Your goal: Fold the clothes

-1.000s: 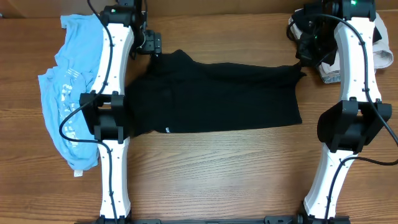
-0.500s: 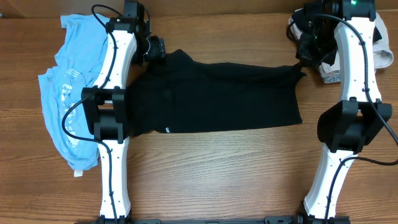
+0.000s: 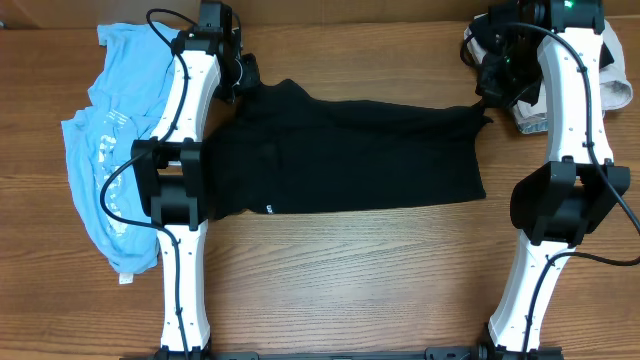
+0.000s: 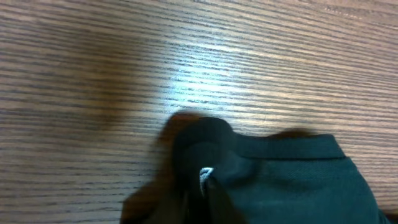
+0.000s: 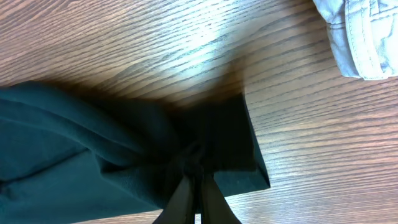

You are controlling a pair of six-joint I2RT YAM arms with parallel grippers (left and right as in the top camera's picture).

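The left fingers are pressed together, pinching a bunched corner of the black shirt at its far left end, just above the tabletop. In the left wrist view the cloth humps into a rounded fold right at the tips. The right fingers are closed too, nipping a gathered tuck of the same shirt at its far right corner, where a flat square flap sticks out beside the grip.

The shirt lies spread lengthwise across the middle of the tabletop between the two arms, mostly flat, with soft creases along its upper edge and a small white logo near the lower left edge. The light-blue tee sits crumpled at the left, partly under the left arm. A pale garment lies at the far right corner.
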